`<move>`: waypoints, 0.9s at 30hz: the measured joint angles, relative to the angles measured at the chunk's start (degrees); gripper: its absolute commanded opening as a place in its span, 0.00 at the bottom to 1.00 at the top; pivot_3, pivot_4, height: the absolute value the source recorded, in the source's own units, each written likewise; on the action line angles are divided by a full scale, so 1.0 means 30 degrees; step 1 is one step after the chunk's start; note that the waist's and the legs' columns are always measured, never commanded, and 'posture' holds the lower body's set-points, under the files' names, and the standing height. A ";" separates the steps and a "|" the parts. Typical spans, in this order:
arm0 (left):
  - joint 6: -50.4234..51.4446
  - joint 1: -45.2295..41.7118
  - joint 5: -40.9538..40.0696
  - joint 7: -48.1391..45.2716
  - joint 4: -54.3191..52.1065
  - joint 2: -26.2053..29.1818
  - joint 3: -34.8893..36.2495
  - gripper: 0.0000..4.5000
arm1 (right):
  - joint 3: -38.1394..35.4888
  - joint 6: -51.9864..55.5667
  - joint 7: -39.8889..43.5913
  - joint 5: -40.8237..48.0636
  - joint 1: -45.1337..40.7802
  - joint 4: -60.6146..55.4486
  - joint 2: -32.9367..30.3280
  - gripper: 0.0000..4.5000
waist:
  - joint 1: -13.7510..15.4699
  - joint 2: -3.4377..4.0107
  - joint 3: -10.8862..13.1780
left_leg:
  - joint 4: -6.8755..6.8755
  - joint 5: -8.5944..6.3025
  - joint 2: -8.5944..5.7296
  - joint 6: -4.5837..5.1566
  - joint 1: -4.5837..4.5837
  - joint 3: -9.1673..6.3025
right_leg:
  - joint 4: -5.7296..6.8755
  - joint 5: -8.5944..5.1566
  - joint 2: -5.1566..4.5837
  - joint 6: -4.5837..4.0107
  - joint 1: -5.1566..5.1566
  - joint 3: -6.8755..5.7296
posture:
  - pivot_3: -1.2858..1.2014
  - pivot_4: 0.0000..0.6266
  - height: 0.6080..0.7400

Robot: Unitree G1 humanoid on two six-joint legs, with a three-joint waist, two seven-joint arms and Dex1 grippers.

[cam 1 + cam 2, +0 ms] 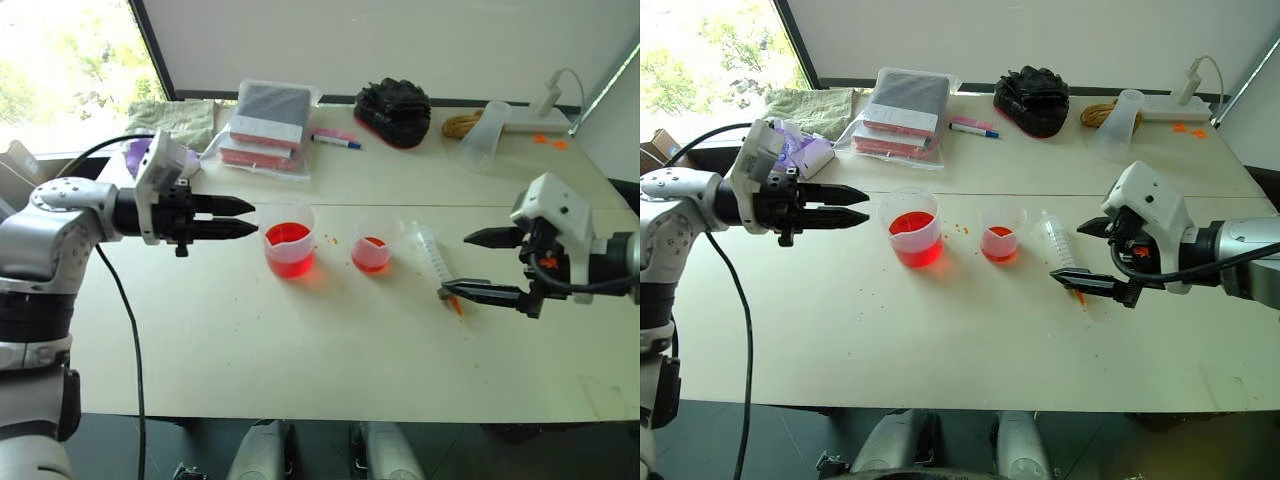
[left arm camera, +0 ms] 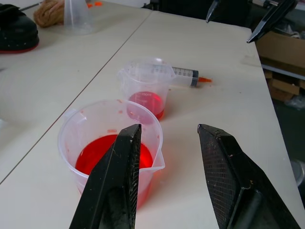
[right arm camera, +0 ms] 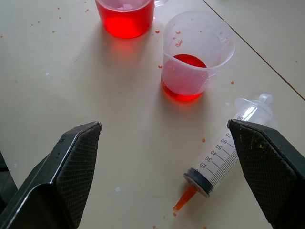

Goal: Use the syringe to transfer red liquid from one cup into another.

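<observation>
Left eye view: the left gripper [image 1: 245, 218], fingers slightly apart and empty, hovers beside the larger cup [image 1: 290, 238] of red liquid [image 1: 288, 236]. Next stands the smaller cup [image 1: 371, 245], then the syringe [image 1: 436, 262] lying on the table [image 1: 300, 350] beneath the wide-open, empty right gripper [image 1: 470, 262].

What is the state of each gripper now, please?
Left gripper: open, empty, beside the larger clear plastic cup of red liquid.
Right gripper: wide open, empty, above the clear plastic syringe with the orange tip.
</observation>
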 measured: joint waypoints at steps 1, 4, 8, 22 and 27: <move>0.0000 0.0002 0.0004 -0.0008 0.0002 0.0001 0.0000 0.43 | 0.0000 0.0000 0.0000 -0.0013 0.0026 0.0000 0.0000 0.99 | -0.0003 0.0000 0.0000 | 0.0000 0.0000 0.0000 0.0000 -0.0001 -0.0001 | 0.0000 0.0000 0.0000 0.0000 0.0000 0.0000 | 0.52 0.24 1.00; 0.0000 -0.0007 0.0011 -0.0027 0.0009 0.0003 0.0000 0.43 | -0.0003 0.0001 0.0033 -0.0027 0.0131 -0.0006 0.0000 0.99 | -0.0003 0.0000 0.0000 | 0.0000 0.0000 -0.0001 0.0000 0.0000 0.0000 | 0.0001 0.0001 0.0001 0.0002 0.0000 -0.0001 | 0.52 0.24 1.00; 0.0114 -0.0351 -0.0017 0.0134 0.0013 -0.0058 0.0000 0.43 | -0.0003 -0.0001 0.0055 -0.0123 0.0150 -0.0010 0.0000 0.99 | 0.0018 0.0000 0.0000 | 0.0001 0.0000 -0.0004 0.0000 -0.0001 0.0001 | 0.0001 0.0002 0.0001 0.0004 0.0000 -0.0002 | 0.52 0.24 1.00; 0.0063 -0.0369 0.0003 0.0254 0.0033 -0.0134 -0.0029 0.43 | 0.0053 -0.0002 0.0183 -0.0508 0.0146 0.0012 -0.0001 0.99 | 0.0014 0.0000 0.0000 | 0.0002 0.0000 -0.0007 0.0002 -0.0002 0.0005 | 0.0005 0.0010 0.0014 0.0017 0.0001 -0.0003 | 0.52 0.24 1.00; 0.0064 -0.0371 -0.0005 0.0472 0.0029 -0.0498 -0.0105 0.43 | 0.0555 0.0130 0.0099 -0.0573 -0.0019 0.0193 -0.0003 0.99 | 0.0014 -0.0001 0.0000 | 0.0006 0.0001 -0.0008 0.0002 -0.0002 0.0007 | 0.0008 0.0011 0.0020 0.0019 0.0002 -0.0004 | 0.52 0.24 1.00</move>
